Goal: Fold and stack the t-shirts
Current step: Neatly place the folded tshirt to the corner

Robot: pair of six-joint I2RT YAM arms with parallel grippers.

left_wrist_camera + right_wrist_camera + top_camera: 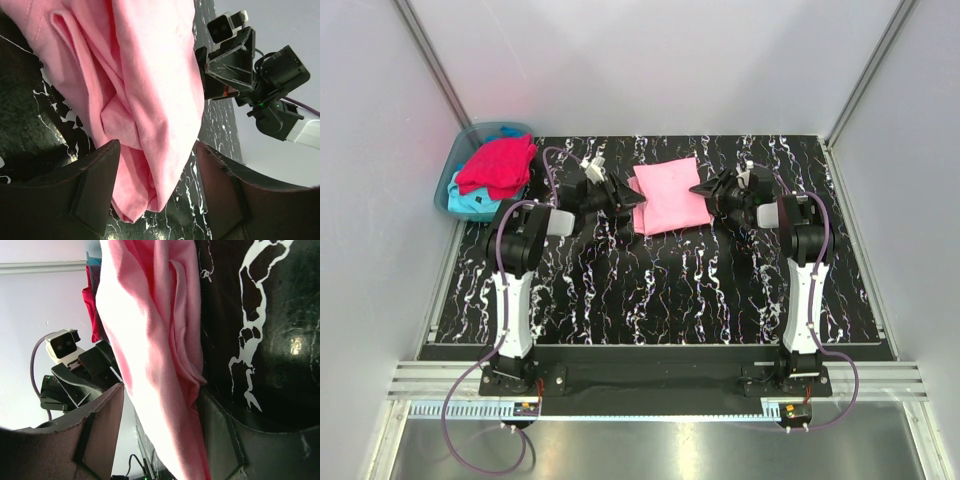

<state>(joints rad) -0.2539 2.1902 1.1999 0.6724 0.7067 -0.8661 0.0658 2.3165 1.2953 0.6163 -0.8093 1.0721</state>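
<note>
The light pink t-shirt point(668, 195) lies folded into a rectangle on the black marbled table. My left gripper point(623, 194) is at its left edge, jaws open, with the shirt's folded corner point(145, 150) between the fingers point(95, 185). My right gripper point(706, 190) is at its right edge, also open, with the pink edge point(165, 390) between its jaws and lying against one finger point(220, 435). The crimson red t-shirt point(498, 165) lies on the turquoise t-shirt point(470, 204) in the tub at the back left.
The translucent blue-green tub point(448, 185) stands on the table's back-left corner against the white wall. White walls enclose the table on three sides. Each wrist view shows the other gripper across the shirt, the right one point(235, 65) and the left one point(75, 370).
</note>
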